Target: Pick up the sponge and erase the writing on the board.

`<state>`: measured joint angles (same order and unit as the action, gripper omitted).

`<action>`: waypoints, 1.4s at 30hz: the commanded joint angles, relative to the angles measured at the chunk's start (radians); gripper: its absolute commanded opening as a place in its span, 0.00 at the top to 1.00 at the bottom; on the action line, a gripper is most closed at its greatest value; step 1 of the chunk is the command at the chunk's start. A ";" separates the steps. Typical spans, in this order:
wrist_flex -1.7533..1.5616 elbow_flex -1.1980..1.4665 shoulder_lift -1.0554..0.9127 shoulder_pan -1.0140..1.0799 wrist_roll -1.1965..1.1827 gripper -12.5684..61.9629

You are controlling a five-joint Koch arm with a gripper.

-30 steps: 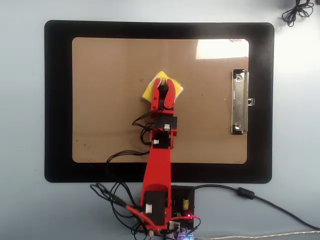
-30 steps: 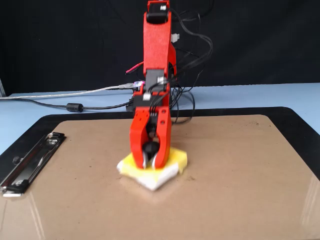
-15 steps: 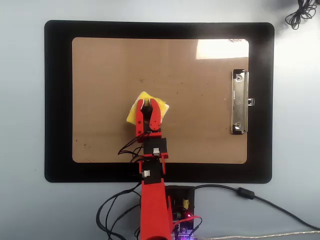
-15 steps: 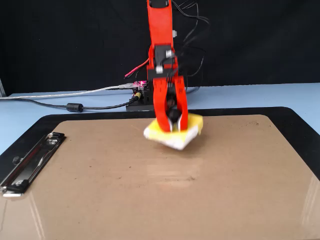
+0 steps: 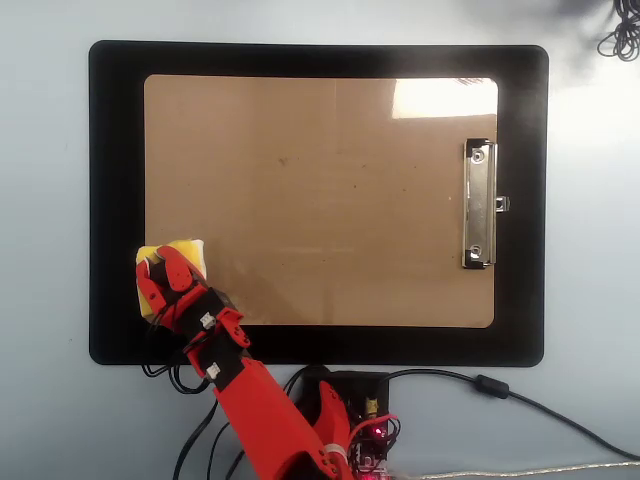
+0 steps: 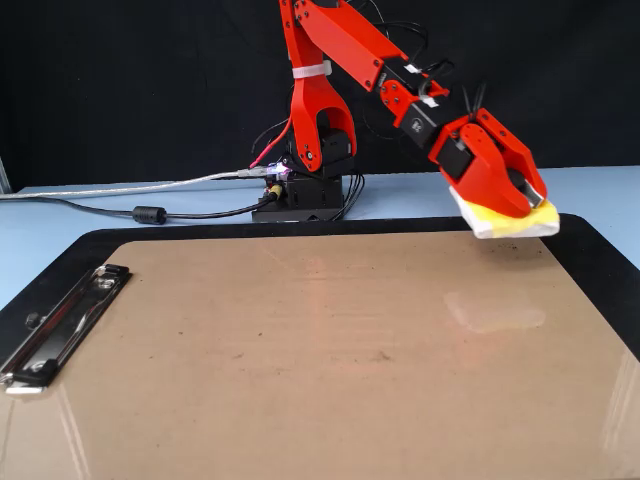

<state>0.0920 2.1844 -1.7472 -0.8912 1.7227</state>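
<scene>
The tan-brown board [image 5: 320, 200] lies on a black mat [image 5: 115, 200], with its silver clip [image 5: 479, 203] at the right in the overhead view. No writing shows on it, only faint specks. My red gripper [image 5: 163, 262] is shut on the yellow sponge [image 5: 188, 250] over the board's lower left corner. In the fixed view the gripper [image 6: 528, 200] holds the sponge [image 6: 510, 222] a little above the board [image 6: 300, 340] at its far right. The sponge's reflection shows on the board below. The sponge's knob is hidden by the jaws.
The arm's base [image 5: 350, 420] stands just past the mat's near edge, with cables around it. A black cable with a ferrite bead [image 6: 150, 213] runs off along the light blue table. The clip [image 6: 60, 325] rises at the fixed view's left. A cable coil [image 5: 620, 40] lies top right.
</scene>
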 commanded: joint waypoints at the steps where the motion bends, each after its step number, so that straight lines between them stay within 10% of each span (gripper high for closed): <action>1: -0.034 -0.054 0.038 -0.040 0.041 0.94; 9: -0.132 -0.064 0.130 -0.078 0.041 0.92; 13: -0.135 -0.066 0.129 -0.091 0.040 0.51; 16: -0.123 -0.063 0.124 -0.098 0.041 0.40; 26: 0.397 -0.135 -0.279 -0.074 0.069 0.40; 33: 1.221 -0.229 -0.476 0.327 0.104 0.39; 42: 1.319 0.144 -0.607 0.618 0.063 0.38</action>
<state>1.4021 2.3501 -2.3025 -0.2592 1.7886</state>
